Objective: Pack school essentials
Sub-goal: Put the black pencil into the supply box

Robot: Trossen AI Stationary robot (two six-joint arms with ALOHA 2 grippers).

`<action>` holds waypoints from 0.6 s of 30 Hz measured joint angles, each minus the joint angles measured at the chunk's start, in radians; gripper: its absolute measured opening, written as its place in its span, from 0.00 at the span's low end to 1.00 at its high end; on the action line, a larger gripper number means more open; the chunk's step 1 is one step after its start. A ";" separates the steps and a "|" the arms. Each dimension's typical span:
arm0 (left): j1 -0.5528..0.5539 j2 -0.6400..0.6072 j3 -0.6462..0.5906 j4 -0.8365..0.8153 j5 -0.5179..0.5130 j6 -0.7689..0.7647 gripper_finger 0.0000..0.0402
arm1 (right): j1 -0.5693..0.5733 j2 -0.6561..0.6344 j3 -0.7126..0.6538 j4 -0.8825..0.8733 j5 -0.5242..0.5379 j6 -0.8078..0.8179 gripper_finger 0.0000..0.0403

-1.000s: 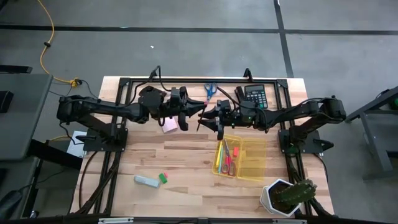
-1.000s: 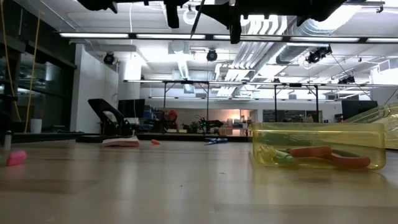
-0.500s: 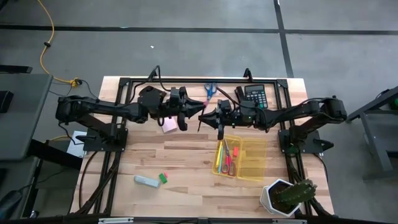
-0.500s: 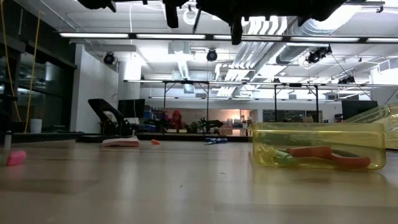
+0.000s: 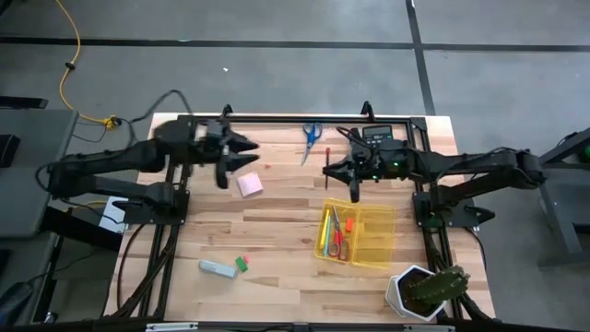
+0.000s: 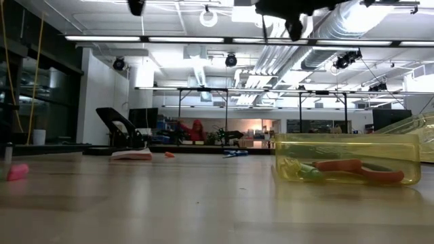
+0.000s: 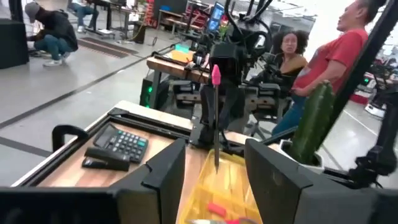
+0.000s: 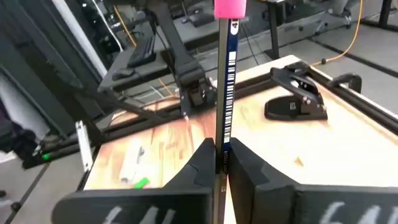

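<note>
Left gripper [image 5: 241, 152] is pulling back, fingers spread | right gripper [image 5: 339, 172] is clamping the pencil [image 8: 224, 99] upright near the yellow box [image 5: 369, 242] | lower gently, releasing inside.

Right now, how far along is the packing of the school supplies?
Done: red-handled scissors and a couple of other small items lie in the yellow box. In hand: the right gripper is shut on a pencil above the table near the box; the left gripper is open and empty. Left: blue-handled scissors, pink sticky-note pad, green eraser on the table.
</note>
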 joint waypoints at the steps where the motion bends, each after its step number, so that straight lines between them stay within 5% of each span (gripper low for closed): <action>1: -0.003 -0.039 -0.001 -0.035 0.001 0.000 0.39 | 0.006 -0.021 -0.010 -0.015 0.001 0.000 0.01; 9: -0.038 -0.266 -0.088 -0.032 -0.077 -0.002 0.39 | 0.041 -0.142 -0.137 0.019 0.097 0.080 0.00; 18: -0.044 -0.307 -0.106 -0.031 -0.163 -0.001 0.39 | 0.038 -0.150 -0.142 0.036 0.119 0.165 0.00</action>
